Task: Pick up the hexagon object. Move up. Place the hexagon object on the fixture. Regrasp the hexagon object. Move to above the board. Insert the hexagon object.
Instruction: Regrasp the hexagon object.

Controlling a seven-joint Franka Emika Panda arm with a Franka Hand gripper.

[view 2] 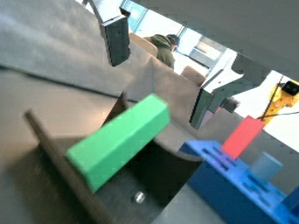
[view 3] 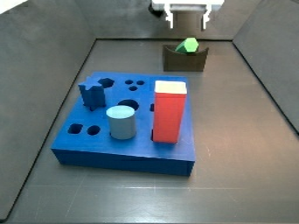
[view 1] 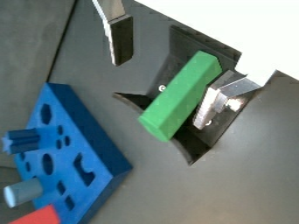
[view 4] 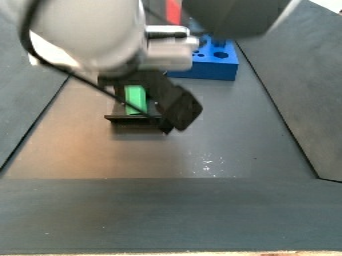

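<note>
The bright green hexagon object lies tilted in the notch of the dark fixture, as both wrist views show. My gripper is open and empty, with one finger on each side of the bar and not touching it. In a side view the gripper hangs just above the green bar and the fixture at the far end of the floor. The blue board lies nearer the front.
A red block and a pale blue cylinder stand upright in the board. A blue peg stands at its far left corner. Sloping dark walls close in the floor on both sides.
</note>
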